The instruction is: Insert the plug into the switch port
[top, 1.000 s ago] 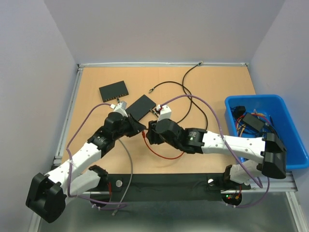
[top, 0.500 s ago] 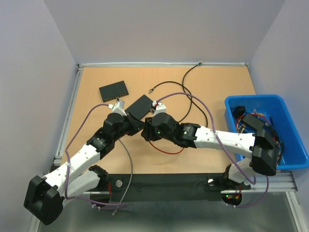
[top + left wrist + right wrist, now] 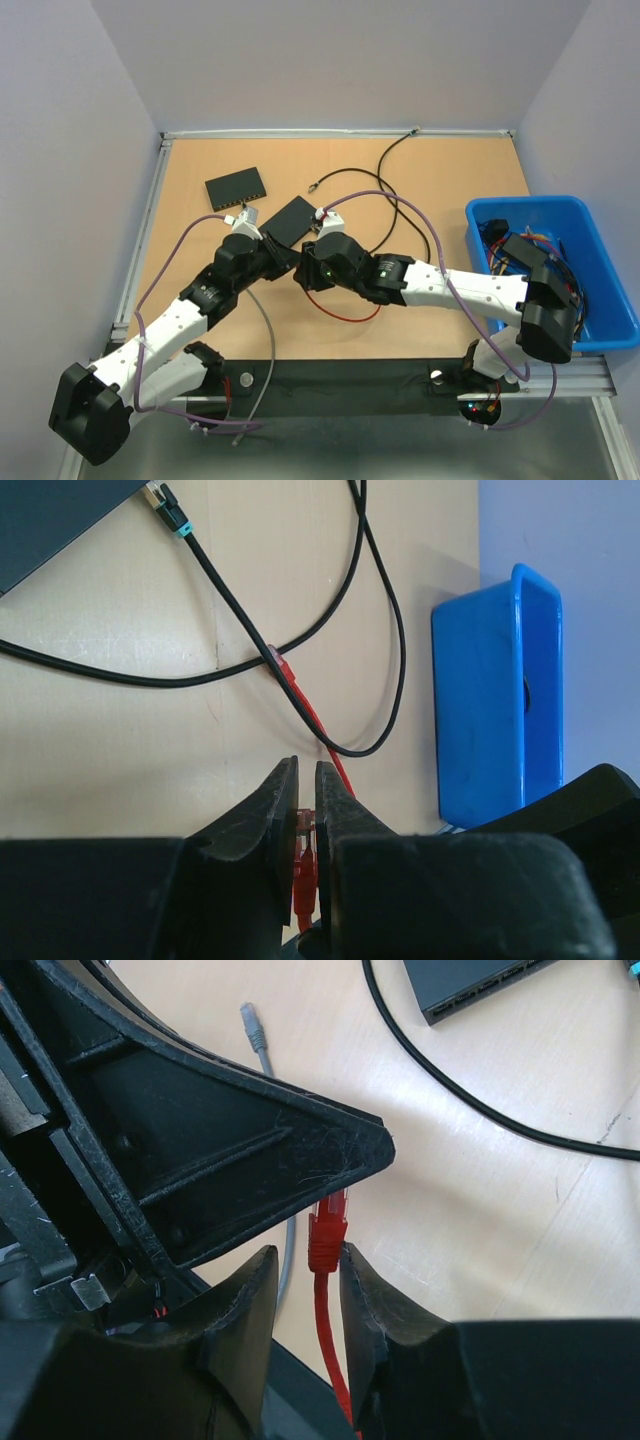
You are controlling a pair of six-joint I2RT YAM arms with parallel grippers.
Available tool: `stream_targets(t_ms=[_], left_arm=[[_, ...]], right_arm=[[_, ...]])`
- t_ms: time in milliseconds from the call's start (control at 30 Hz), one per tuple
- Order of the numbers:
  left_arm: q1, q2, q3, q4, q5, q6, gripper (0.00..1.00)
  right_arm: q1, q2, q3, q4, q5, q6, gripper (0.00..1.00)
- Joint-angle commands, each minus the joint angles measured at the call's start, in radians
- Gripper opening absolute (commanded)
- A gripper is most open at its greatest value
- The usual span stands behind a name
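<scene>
Where the two arms meet just on the near side of the switch, the left gripper is clamped on the red plug, which sits clear of the switch. The right gripper straddles the plug with its fingers slightly apart.

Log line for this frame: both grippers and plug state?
left gripper: shut on red plug | right gripper: open, jaws straddling same plug | switch: plug not yet inserted
</scene>
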Motion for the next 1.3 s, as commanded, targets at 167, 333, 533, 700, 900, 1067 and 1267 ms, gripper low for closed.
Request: stream_targets(t_ms=[167, 333, 533, 700, 900, 1067, 1267], left_arm=[[-0.013, -0.025, 0.045, 0.043, -0.006, -0.007, 0.0], [-0.014, -0.028, 0.045, 0.035, -0.008, -0.007, 0.0], [-0.013, -0.032, 0.048, 0.033, -0.013, -0.007, 0.0], [-0.013, -0.039, 0.056, 0.023, -0.016, -0.004, 0.0], [-0.014, -0.037, 0.054, 0.018, -0.022, -0.004, 0.0], [-0.016, -0.034, 0.057, 0.02, -0.022, -0.002, 0.0], [-0.016, -0.026, 0.053, 0.021, -0.02, -0.005, 0.0]], right_arm=[[-0.016, -0.011, 0.003, 0.069, -0.003, 0.025, 0.36], [-0.026, -0.022, -0.004, 0.069, -0.001, 0.027, 0.36], [-0.032, -0.021, -0.01, 0.067, -0.01, 0.035, 0.36], [-0.033, -0.024, -0.029, 0.069, -0.007, 0.045, 0.36], [-0.035, -0.037, -0.038, 0.067, -0.001, 0.047, 0.36], [-0.036, -0.047, -0.047, 0.069, 0.005, 0.053, 0.34], [-0.038, -0.048, -0.044, 0.069, 0.007, 0.053, 0.3]])
